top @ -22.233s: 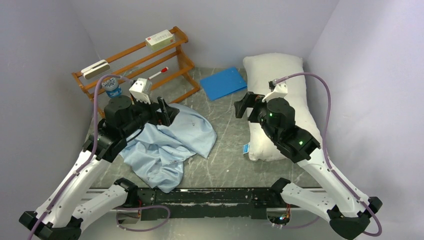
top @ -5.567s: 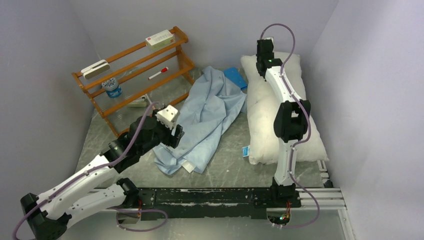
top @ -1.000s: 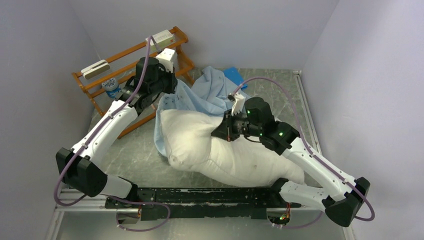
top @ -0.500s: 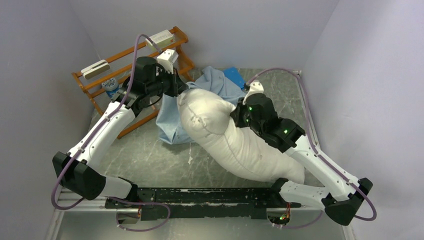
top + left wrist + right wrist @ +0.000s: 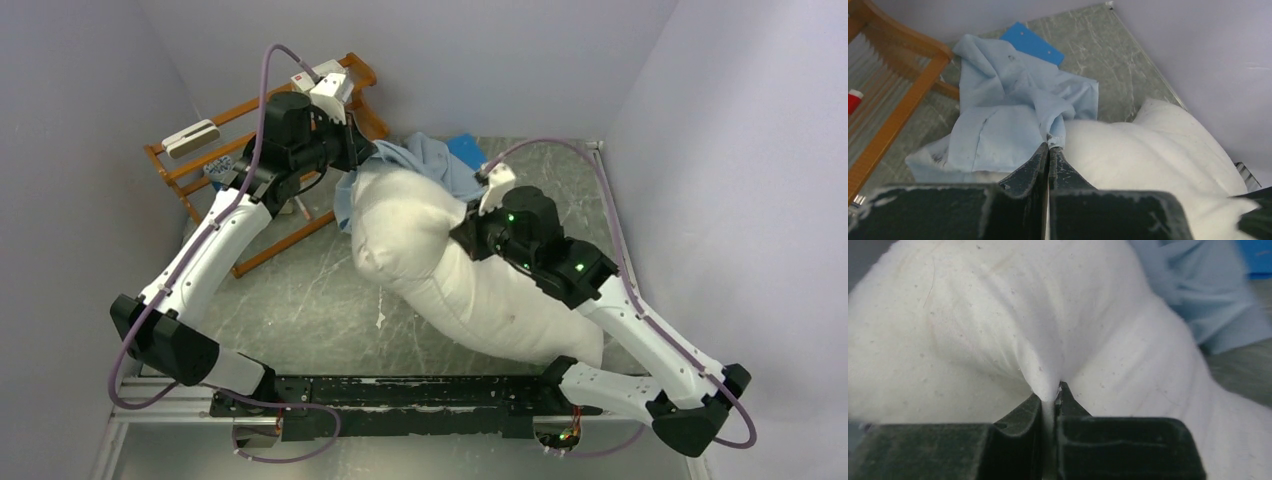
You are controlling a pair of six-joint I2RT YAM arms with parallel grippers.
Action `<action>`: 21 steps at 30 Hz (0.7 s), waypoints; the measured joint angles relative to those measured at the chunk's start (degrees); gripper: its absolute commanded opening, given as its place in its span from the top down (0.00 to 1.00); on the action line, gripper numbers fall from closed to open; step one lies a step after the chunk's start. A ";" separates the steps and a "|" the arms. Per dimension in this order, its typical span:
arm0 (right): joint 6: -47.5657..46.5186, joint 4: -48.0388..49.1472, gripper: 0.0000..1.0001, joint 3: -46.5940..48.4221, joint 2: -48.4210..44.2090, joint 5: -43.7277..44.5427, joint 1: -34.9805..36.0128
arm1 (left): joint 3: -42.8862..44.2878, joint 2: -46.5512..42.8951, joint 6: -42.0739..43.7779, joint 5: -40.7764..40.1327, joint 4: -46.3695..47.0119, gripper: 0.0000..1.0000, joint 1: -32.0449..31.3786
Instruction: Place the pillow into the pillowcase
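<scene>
The left end effector (image 5: 1049, 148) is clamping a fold of the pillowcase (image 5: 998, 125), and the right end effector (image 5: 1051, 394) is pinching a tuck of the pillow (image 5: 440, 265), which is lying diagonally across the bench (image 5: 290, 300), its far end against the bunched case. Insertion is seemingly only starting: no mouth is showing open, so the next move is calling for spreading it. The wooden rack (image 5: 285, 240) is crowding the left arm, while bare bench is lying nearer
</scene>
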 measured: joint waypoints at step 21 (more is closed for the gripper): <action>-22.01 12.20 0.00 -1.25 19.87 -28.44 1.75 | -17.25 -4.94 -0.02 -0.83 1.36 0.95 0.00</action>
